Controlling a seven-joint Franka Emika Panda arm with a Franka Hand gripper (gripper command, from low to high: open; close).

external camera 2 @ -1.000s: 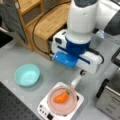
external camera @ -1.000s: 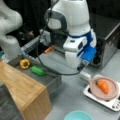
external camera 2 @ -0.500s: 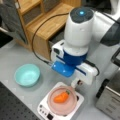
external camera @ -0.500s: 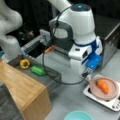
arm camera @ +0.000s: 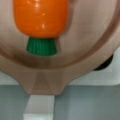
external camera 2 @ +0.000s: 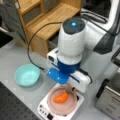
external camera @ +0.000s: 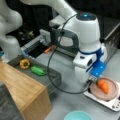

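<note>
**Wrist view filled by carrot in pan**

Wrist view: an orange carrot (arm camera: 41,17) with a green stub (arm camera: 41,46) is seen lying in a pinkish pan (arm camera: 87,50). The pan is set on a white portable cooktop.

In a front view the gripper (external camera: 90,80) is held low at the pan's left rim, just beside the carrot's leafy end; contact is not made out.

A teal bowl (external camera 2: 27,75) is noted on the table, well apart. A yellow pepper (external camera: 25,63) and a green vegetable (external camera: 38,70) lie in a dark tray beside a wooden shelf (external camera: 22,87).
</note>
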